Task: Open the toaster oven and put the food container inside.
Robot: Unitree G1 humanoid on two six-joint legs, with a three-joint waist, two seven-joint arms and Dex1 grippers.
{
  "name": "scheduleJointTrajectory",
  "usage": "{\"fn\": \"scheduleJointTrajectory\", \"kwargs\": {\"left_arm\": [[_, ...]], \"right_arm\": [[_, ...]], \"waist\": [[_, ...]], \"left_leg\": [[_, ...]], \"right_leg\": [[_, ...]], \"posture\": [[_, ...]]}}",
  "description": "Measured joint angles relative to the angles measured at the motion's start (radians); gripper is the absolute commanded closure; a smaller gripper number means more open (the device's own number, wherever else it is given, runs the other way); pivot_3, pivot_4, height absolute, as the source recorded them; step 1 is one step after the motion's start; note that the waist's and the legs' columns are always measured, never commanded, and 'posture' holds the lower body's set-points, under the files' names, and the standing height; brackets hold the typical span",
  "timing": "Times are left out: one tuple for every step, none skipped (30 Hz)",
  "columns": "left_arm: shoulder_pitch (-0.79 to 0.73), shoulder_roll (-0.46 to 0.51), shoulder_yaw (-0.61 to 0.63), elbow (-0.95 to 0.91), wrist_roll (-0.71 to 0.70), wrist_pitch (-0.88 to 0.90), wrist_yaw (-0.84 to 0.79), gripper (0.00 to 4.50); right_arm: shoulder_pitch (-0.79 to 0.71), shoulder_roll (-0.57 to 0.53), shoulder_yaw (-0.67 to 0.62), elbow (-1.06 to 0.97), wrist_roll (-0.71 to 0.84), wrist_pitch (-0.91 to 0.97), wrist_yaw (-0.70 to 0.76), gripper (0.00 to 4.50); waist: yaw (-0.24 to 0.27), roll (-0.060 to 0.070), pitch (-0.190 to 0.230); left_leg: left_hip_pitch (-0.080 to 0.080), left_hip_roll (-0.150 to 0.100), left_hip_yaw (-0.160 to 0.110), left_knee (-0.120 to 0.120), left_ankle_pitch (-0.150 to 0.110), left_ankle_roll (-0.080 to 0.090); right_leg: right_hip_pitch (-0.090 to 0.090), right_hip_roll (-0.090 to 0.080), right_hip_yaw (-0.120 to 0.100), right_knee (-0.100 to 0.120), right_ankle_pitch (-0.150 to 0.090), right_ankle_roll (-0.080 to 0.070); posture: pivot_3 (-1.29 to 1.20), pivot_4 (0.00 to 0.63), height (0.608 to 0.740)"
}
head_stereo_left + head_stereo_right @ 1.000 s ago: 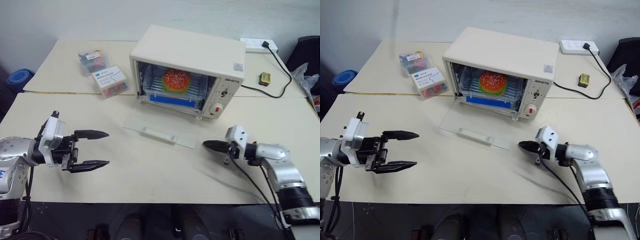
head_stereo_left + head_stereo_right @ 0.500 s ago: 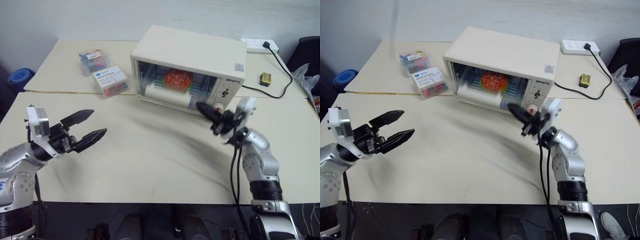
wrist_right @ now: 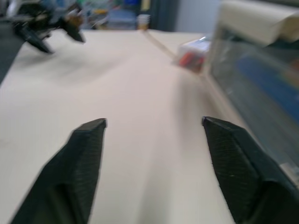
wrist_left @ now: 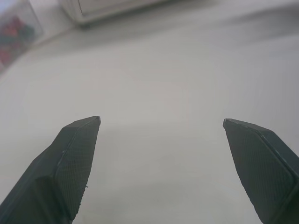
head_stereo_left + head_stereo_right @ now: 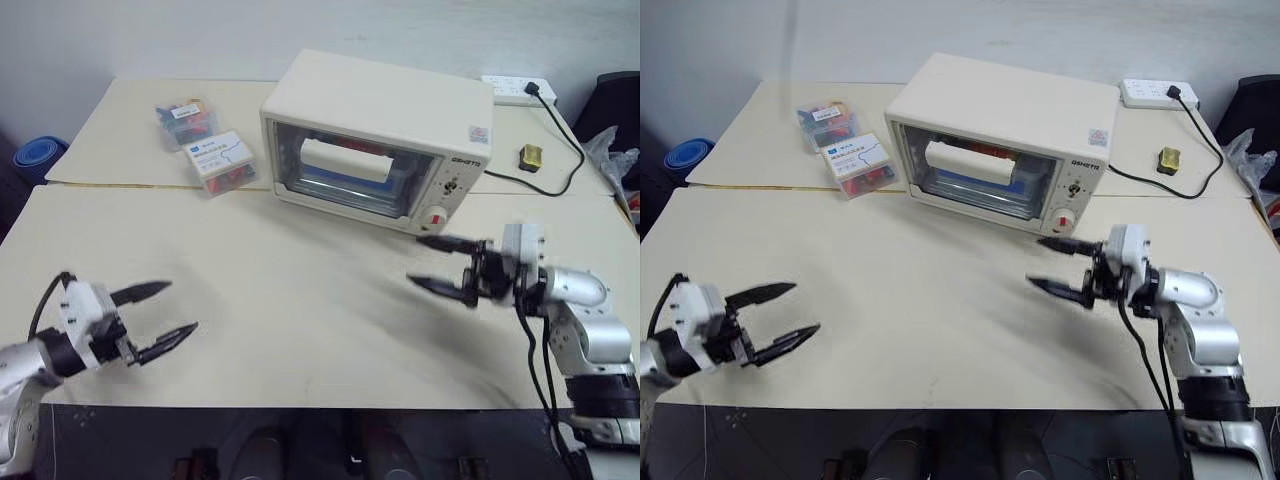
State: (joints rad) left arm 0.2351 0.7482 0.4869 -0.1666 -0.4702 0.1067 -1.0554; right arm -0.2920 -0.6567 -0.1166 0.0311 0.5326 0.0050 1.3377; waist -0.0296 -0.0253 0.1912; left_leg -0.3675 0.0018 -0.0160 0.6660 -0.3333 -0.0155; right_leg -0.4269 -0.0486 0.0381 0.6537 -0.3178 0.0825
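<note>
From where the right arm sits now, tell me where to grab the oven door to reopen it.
Take the white bar handle along the top edge of the toaster oven's shut glass door. Come from the front; the door likely hinges at its bottom and drops forward.

I'm seeing my right gripper [image 3: 154,122] standing spread over the table [image 3: 126,93], the toaster oven [image 3: 261,84] sitting beside it.

Even, diffuse room light; soft faint shadows on the table [image 5: 300,300]. Right gripper [image 5: 440,265] motion-blurred. Right wrist view soft throughout; toaster oven [image 3: 261,74] smeared, out of focus.
</note>
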Motion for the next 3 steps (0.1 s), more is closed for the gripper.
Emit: {"fn": "scheduleJointTrajectory", "kwargs": {"left_arm": [[0.019,0.005,0.005,0.001,0.000,0.000,-0.007,0.00],[0.028,0.005,0.009,0.002,0.001,-0.001,-0.007,0.00],[0.031,0.004,0.011,0.002,0.003,-0.004,-0.005,0.00]], "right_arm": [[0.021,-0.003,0.000,0.002,-0.004,-0.021,0.023,0.03],[0.048,-0.007,0.001,0.012,-0.008,-0.045,0.049,0.03],[0.059,-0.007,0.003,0.019,-0.015,-0.055,0.059,0.03]], "waist": [[0.001,0.000,0.000],[0.001,0.000,0.000],[0.002,0.000,0.000]], "left_leg": [[0.001,0.000,0.000,0.000,0.000,0.000],[0.002,0.000,-0.001,0.000,0.000,0.000],[0.002,0.000,-0.001,0.000,0.000,0.000]], "right_leg": [[0.001,0.000,0.000,0.000,0.000,0.000],[0.002,0.000,0.000,0.000,0.000,0.000],[0.002,-0.001,-0.001,0.000,0.000,0.000]], "posture": [[0.00,0.150,0.740],[0.00,0.150,0.740],[0.00,0.150,0.740]]}}
